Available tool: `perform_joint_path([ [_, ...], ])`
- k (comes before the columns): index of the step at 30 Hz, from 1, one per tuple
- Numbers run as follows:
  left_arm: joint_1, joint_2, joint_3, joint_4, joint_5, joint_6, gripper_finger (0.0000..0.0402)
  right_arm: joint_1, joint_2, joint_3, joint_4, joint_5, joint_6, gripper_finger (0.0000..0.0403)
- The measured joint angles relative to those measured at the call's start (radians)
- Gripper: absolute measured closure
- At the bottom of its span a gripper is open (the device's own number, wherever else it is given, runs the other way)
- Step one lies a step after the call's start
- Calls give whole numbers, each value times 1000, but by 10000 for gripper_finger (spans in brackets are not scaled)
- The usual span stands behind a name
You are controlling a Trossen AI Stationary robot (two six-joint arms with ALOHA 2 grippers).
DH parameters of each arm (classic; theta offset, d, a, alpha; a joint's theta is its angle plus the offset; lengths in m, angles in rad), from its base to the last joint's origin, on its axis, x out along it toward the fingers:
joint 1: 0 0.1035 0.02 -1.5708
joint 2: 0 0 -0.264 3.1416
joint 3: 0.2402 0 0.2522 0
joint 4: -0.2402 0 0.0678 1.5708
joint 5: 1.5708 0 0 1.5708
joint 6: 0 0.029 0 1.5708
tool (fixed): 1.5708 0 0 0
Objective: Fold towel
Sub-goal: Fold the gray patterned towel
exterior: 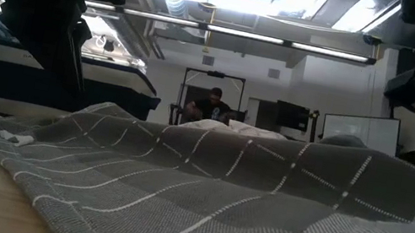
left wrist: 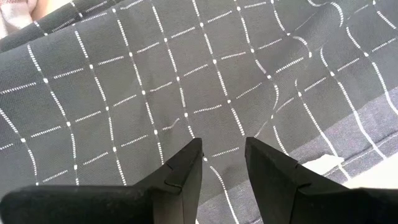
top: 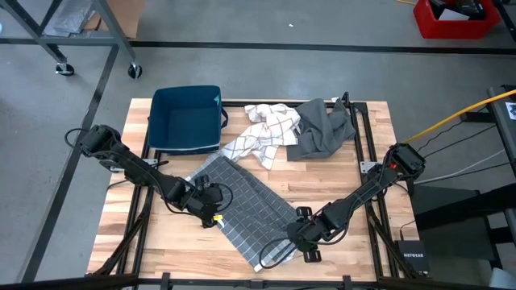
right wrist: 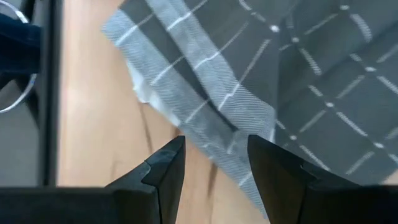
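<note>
Both claws hang parted and empty over the grey checked towel lying flat beside the blue bin: left claw, right claw; a shallow pinch could slip off.

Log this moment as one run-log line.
stage: towel not yet folded | towel: flat, diagonal on table | left gripper: open over towel's left edge | right gripper: open at towel's near corner | holding: nothing
</note>
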Motion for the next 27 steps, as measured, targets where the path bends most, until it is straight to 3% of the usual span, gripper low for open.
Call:
perform_joint_path([
  [7,0,0,0,0,0,0,286,0,0,0,-14,75,0,223],
  [19,0,0,0,0,0,0,286,0,0,0,-20,115,0,226],
  [27,0,0,0,0,0,0,286,0,0,0,-19,87,7,302],
])
